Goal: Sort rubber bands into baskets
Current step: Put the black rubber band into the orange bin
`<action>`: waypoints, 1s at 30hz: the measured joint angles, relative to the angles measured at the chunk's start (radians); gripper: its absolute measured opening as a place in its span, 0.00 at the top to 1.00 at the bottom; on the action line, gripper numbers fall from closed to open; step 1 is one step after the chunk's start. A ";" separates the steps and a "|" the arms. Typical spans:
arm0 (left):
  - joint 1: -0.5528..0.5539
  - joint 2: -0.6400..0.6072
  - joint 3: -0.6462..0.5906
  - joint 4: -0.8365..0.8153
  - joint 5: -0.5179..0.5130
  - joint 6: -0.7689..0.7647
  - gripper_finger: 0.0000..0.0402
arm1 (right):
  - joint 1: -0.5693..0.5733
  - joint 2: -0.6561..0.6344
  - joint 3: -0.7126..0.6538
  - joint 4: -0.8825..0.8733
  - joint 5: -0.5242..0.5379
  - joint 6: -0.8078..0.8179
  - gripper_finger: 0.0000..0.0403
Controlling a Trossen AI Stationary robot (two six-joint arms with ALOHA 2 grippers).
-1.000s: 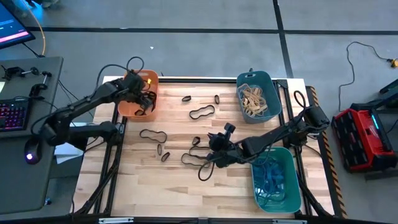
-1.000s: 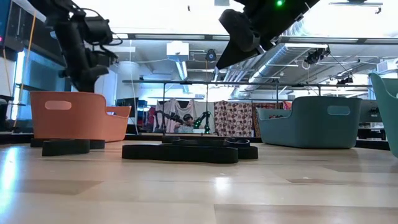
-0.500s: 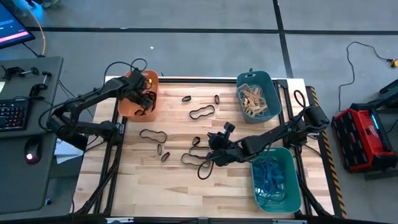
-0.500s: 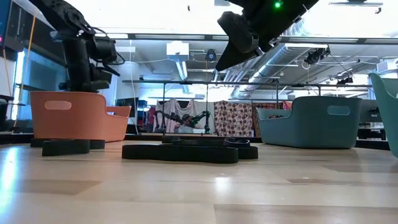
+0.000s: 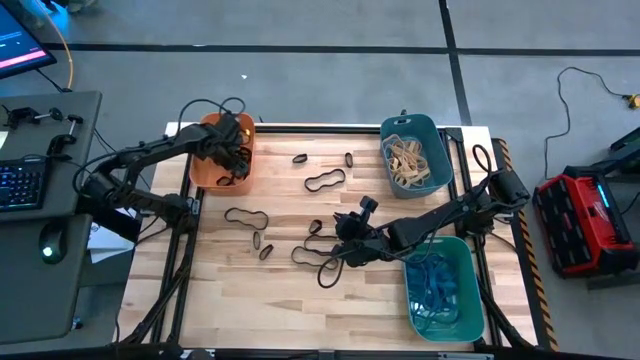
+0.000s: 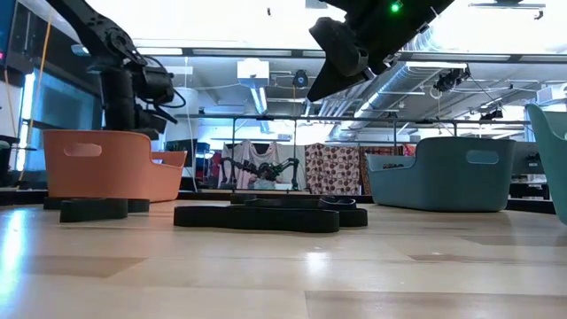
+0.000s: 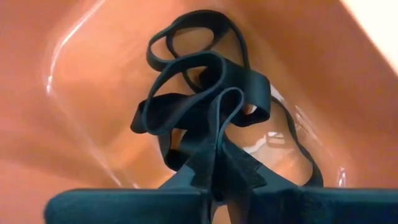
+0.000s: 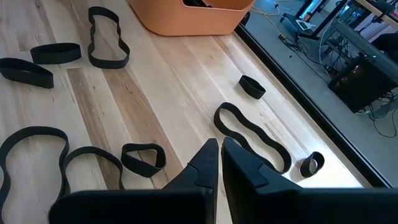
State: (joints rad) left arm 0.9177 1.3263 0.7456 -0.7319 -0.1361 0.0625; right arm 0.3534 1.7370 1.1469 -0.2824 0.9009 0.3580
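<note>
you are at the drop step with the left arm. the left gripper (image 7: 217, 180) hangs inside the orange basket (image 5: 205, 168), at the table's far left corner, with its fingers pressed together on a black rubber band (image 7: 214, 106); the loop stands pinched between the tips, just above the black bands already lying on the basket floor (image 7: 186, 37). judgement: the band is delivered but not released, so the next move calls for spreading the fingers and lifting clear without dragging the loop back out; a floppy band may cling to a pad.

the right gripper (image 8: 219, 163) hovers over the middle of the table with its fingers closed and nothing between them. below and around it lie loose black bands: a long wavy one (image 8: 252, 137), a small folded one (image 8: 143, 158), more toward the orange basket (image 8: 109, 45).

sorting so far: tan bands sit in the dark teal basket (image 5: 435, 135) at the far right, blue bands in the green basket (image 5: 465, 262) at the near right. only black bands remain on the wood (image 5: 325, 181), about nine as far as you can count from above. judgement: the task is well along; your right arm must open before any pick.
</note>
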 joint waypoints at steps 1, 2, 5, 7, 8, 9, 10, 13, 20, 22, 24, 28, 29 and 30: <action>-0.004 0.001 0.000 0.000 -0.002 0.001 0.95 | 0.000 0.000 0.000 0.000 0.000 0.000 0.98; -0.008 0.000 0.000 -0.001 -0.007 0.001 0.93 | 0.000 0.000 0.000 0.000 0.000 0.000 0.98; -0.019 -0.007 0.000 -0.001 -0.016 0.008 0.86 | 0.000 0.000 0.000 0.000 0.000 0.000 0.98; -0.028 -0.023 0.000 -0.002 -0.024 0.026 0.81 | 0.000 0.000 0.000 0.000 0.000 0.000 0.98; -0.033 -0.031 0.000 -0.003 -0.027 0.032 0.79 | 0.000 0.000 0.000 0.000 0.000 0.000 0.98; -0.037 -0.041 0.000 -0.004 -0.029 0.041 0.77 | 0.000 0.000 0.000 0.000 0.000 0.000 0.98; -0.039 -0.053 0.000 -0.004 -0.032 0.048 0.75 | 0.000 0.000 0.000 0.000 0.000 0.000 0.98; -0.045 -0.093 0.001 -0.003 -0.033 0.062 0.71 | 0.000 0.000 0.000 0.000 0.000 0.000 0.98; -0.045 -0.181 0.043 -0.005 -0.031 0.057 0.68 | 0.000 0.000 0.000 0.000 0.000 0.000 0.98; -0.051 -0.198 0.059 -0.001 -0.003 0.057 0.68 | 0.000 0.000 0.000 0.000 0.000 0.000 0.98; -0.068 -0.207 0.066 0.003 0.044 0.062 0.68 | 0.000 0.000 0.000 0.001 0.000 0.000 0.98; -0.136 -0.208 0.067 0.067 0.076 0.062 0.69 | 0.000 0.000 0.000 0.001 0.000 -0.002 0.98; -0.156 -0.208 0.067 0.085 0.076 0.062 0.70 | 0.000 0.000 0.000 0.001 0.000 -0.003 0.98; -0.177 -0.208 0.067 0.106 0.076 0.062 0.71 | 0.000 0.000 0.000 0.000 0.000 -0.004 0.98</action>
State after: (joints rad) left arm 0.7411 1.1183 0.8127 -0.6258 -0.0597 0.1246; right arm 0.3534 1.7370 1.1469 -0.2821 0.9012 0.3542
